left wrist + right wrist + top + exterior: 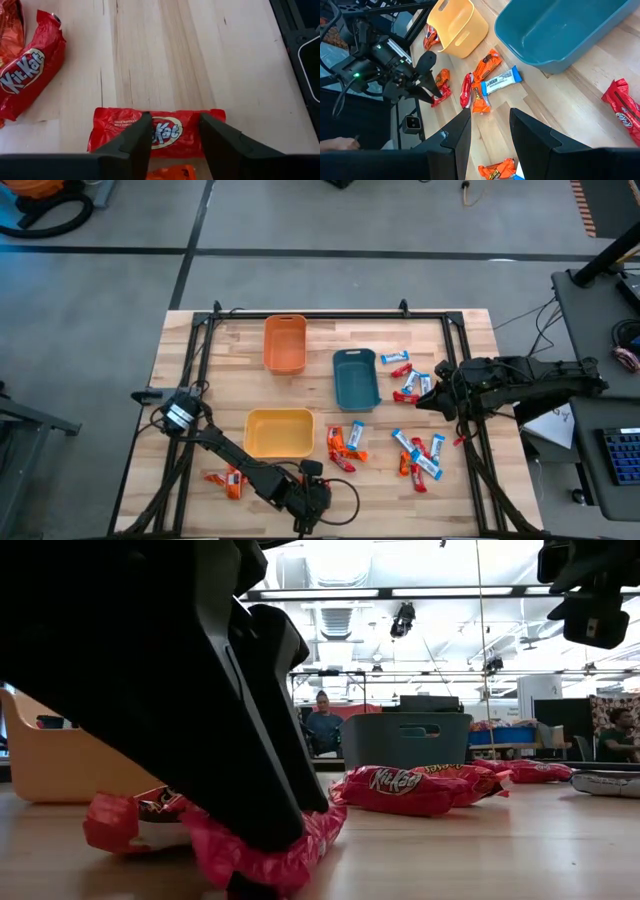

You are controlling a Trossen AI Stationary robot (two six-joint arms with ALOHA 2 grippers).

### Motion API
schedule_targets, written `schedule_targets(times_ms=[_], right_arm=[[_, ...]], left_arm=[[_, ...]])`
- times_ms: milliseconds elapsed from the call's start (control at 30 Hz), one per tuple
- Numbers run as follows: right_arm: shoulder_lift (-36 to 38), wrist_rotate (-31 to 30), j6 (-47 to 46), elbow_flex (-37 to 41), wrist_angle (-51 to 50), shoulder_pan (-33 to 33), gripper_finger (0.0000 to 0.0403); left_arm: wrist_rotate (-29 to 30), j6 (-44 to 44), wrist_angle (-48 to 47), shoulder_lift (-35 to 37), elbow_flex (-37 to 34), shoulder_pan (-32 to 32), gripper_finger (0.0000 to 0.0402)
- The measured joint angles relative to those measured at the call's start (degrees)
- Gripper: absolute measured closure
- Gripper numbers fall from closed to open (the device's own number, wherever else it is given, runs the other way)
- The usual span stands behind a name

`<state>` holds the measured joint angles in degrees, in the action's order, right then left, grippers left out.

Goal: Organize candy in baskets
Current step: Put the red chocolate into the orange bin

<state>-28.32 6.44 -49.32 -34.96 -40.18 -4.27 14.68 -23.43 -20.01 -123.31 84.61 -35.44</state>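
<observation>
Below, left claw (pixel 172 145) straddles crinkly red bar (pixel 157 131); shiny wrapper.

Light wooden table (pixel 210 380), orange basket (pixel 284 343), teal basket (pixel 355 378), yellow basket (pixel 279 433), scattered wrapped candy (pixel 418 453)

We've got a pale striped wood tabletop (pixel 450 490) with a black frame. Three baskets: an orange basket (pixel 284 343), a dark teal basket (pixel 356 378) and a yellow basket (pixel 279 432). The candy is shiny: a red bar (pixel 157 131) with a white logo sits between our black left hand's (pixel 175 135) fingers, and we see orange bars (pixel 485 65) and a blue-and-white bar (pixel 501 80).
</observation>
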Motion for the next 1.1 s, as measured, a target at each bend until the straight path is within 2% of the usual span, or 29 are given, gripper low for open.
schedule_targets(times_ms=[267, 433, 733, 1100], right_arm=[[0.00, -0.02, 0.04, 0.00, 0.00, 0.00, 0.0275], [0.00, -0.04, 0.04, 0.02, 0.00, 0.00, 0.0275], [0.00, -0.13, 0.50, 0.04, 0.02, 0.00, 0.0275], [0.00, -0.09, 1.42, 0.04, 0.04, 0.01, 0.0275]], left_arm=[[0.00, 0.30, -0.01, 0.00, -0.03, 0.02, 0.0358], [0.05, 0.40, 0.16, 0.00, -0.07, 0.02, 0.0395], [2.30, 3.00, 0.10, 1.28, -0.36, -0.15, 0.0401], [3.86, 8.24, 0.21, 8.79, -0.36, -0.15, 0.0401]])
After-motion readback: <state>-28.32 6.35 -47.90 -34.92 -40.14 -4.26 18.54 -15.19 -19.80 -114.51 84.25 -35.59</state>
